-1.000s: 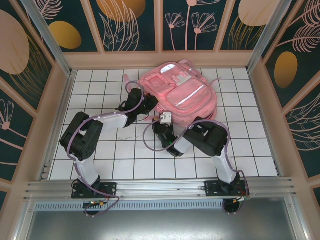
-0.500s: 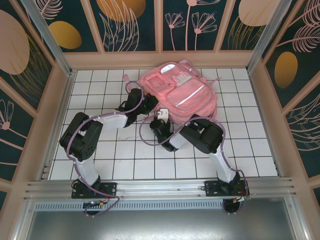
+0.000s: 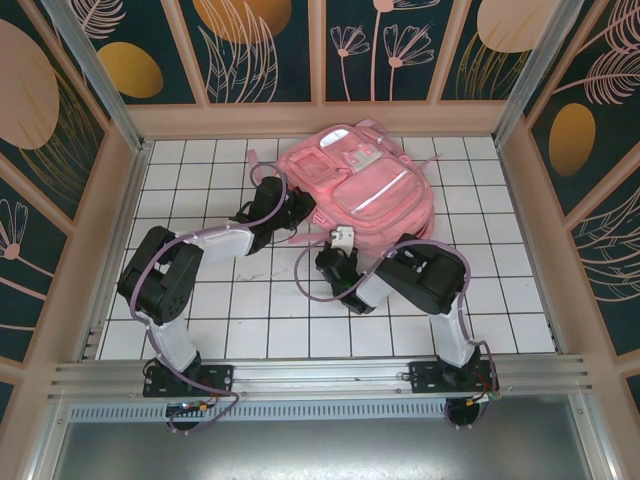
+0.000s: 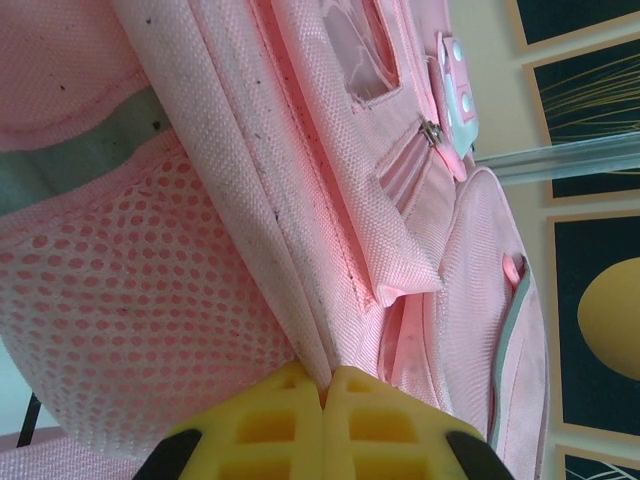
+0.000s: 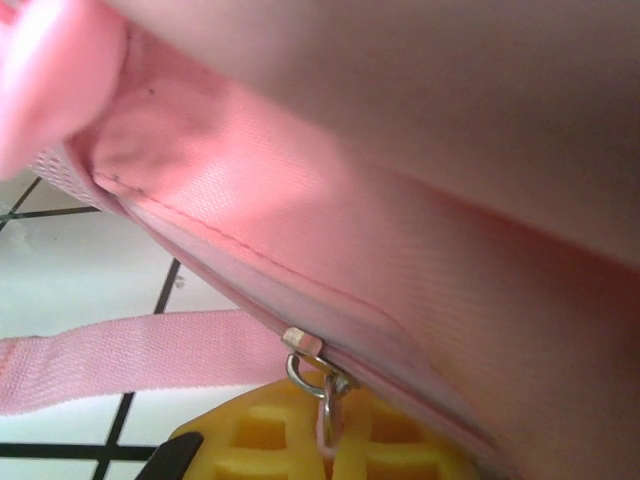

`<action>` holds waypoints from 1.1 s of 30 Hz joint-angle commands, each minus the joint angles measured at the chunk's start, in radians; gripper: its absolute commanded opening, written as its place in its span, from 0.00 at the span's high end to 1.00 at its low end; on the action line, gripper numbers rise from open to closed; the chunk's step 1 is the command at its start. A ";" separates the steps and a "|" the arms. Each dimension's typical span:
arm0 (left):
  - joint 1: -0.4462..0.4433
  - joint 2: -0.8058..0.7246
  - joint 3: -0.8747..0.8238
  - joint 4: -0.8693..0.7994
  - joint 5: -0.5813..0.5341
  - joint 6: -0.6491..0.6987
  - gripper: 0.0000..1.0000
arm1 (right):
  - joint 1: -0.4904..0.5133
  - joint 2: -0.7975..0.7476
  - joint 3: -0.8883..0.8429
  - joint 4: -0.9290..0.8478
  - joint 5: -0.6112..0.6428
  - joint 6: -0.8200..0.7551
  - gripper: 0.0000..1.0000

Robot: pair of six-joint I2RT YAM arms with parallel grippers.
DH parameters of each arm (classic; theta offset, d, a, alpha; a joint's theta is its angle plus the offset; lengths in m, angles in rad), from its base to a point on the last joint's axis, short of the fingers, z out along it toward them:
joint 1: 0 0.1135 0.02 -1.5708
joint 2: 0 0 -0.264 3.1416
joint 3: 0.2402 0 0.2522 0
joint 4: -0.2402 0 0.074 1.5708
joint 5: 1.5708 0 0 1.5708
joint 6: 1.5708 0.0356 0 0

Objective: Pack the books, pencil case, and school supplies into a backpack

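Right wrist, backpack (image 5: pixel 420 180) zip (image 5: pixel 320 382) in R claw (image 5: pixel 328 440)

The white, black-gridded worktop (image 3: pixel 220 320) is carrying a single pink backpack (image 3: pixel 370 190), lying flat toward the far edge, one strap (image 5: pixel 120 360) trailing across the tiles.

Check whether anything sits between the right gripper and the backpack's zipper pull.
Nothing visible does. The right gripper is shut on the zipper pull at the backpack seam. The pink strap lies off to the side, not between them.
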 commanded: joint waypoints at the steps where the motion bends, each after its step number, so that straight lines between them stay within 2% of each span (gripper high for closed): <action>1: 0.031 -0.062 -0.008 0.016 -0.061 0.041 1.00 | -0.020 -0.049 -0.056 0.006 0.038 0.048 1.00; 22: 0.114 -0.083 -0.029 -0.075 -0.158 0.128 1.00 | -0.108 -0.369 -0.364 -0.069 0.054 0.109 1.00; 25: 0.127 -0.119 -0.031 -0.081 -0.160 0.144 1.00 | -0.117 -0.426 -0.403 -0.080 0.011 0.107 1.00; 27: 0.127 -0.121 -0.031 -0.072 -0.124 0.152 1.00 | -0.117 -0.459 -0.425 -0.062 -0.071 0.078 1.00; 28: 0.127 -0.123 -0.035 -0.056 -0.105 0.149 0.98 | -0.115 -0.468 -0.423 -0.067 -0.106 0.069 1.00; 30: 0.124 -0.134 -0.059 -0.030 -0.067 0.132 0.63 | -0.089 -0.480 -0.412 -0.093 -0.139 0.060 1.00; 31: 0.121 -0.143 -0.076 -0.022 -0.053 0.125 0.52 | -0.076 -0.480 -0.407 -0.092 -0.153 0.048 1.00; 33: 0.101 -0.178 -0.107 -0.020 -0.045 0.125 0.50 | -0.058 -0.480 -0.397 -0.095 -0.185 0.046 1.00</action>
